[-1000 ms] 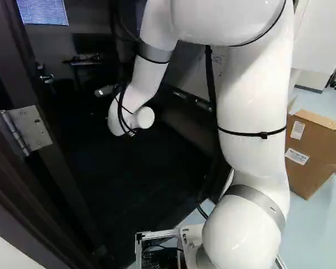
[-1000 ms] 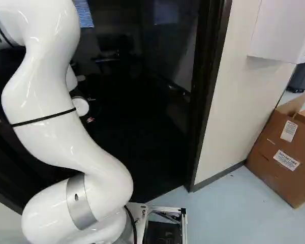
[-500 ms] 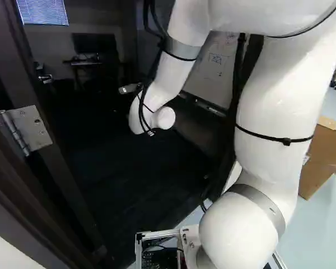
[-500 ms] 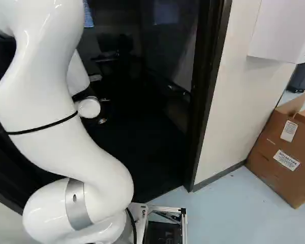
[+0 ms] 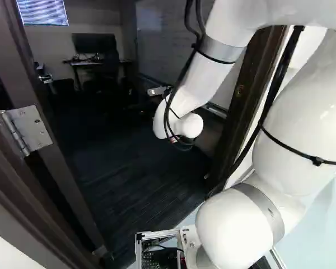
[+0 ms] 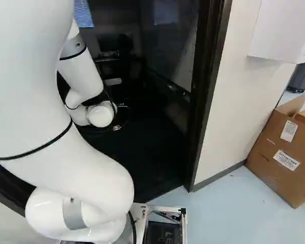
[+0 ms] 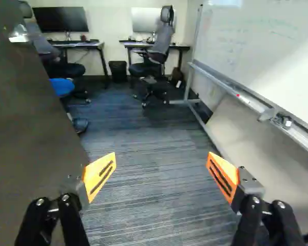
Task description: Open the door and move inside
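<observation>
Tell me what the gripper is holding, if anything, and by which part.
Nothing is held. The gripper is open, its orange pads wide apart with only carpet visible beyond the gap; the door is not between them.

Inner room: dark striped carpet (image 7: 149,154), pale far wall (image 7: 113,31). Two desks on that wall, dark monitor (image 7: 60,19) on one desk (image 7: 77,45), lighter monitor (image 7: 145,19) on the other desk (image 7: 179,47), black bin (image 7: 118,70) between. High-backed office chair (image 7: 163,38) at the latter. Whiteboard (image 7: 262,46) along side wall, faint writing, glare, tray (image 7: 241,97) below. Blinds (image 5: 42,12) lit, top left of left base view. Near side: smooth pale floor (image 6: 223,218), cream wall (image 6: 244,91), dark baseboard (image 6: 221,176), open cardboard box (image 6: 282,155) by the wall, white cabinet (image 6: 279,30) above.
</observation>
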### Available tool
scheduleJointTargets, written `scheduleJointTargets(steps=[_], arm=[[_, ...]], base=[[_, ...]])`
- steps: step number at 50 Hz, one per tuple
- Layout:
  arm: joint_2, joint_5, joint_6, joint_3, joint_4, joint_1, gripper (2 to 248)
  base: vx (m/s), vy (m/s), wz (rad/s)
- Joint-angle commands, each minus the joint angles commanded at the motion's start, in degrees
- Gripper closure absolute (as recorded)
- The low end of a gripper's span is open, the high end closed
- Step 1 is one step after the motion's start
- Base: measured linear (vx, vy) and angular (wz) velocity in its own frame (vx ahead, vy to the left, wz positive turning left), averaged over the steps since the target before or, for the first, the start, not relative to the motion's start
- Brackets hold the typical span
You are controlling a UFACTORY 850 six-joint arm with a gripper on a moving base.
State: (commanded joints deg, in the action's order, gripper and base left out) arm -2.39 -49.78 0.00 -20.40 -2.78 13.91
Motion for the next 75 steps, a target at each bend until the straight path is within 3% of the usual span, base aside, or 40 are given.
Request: scheduleJointTargets(steps=[20,37,56,75], arm=[[-6.77,-0.11,0.0,7.66,1.38,-6.92,3],[-10.68,-0.17,0.0,12.09,2.18,-10.92,3],[-13.12,-0.21,0.0,14.85,2.68,-13.41,3],[-13.61,-0.22,0.0,15.4,2.78,-13.91,3]], base=[[0.0,0.0,0.0],[0.0,0.0,0.0],[0.0,0.0,0.0],[0.0,0.0,0.0]])
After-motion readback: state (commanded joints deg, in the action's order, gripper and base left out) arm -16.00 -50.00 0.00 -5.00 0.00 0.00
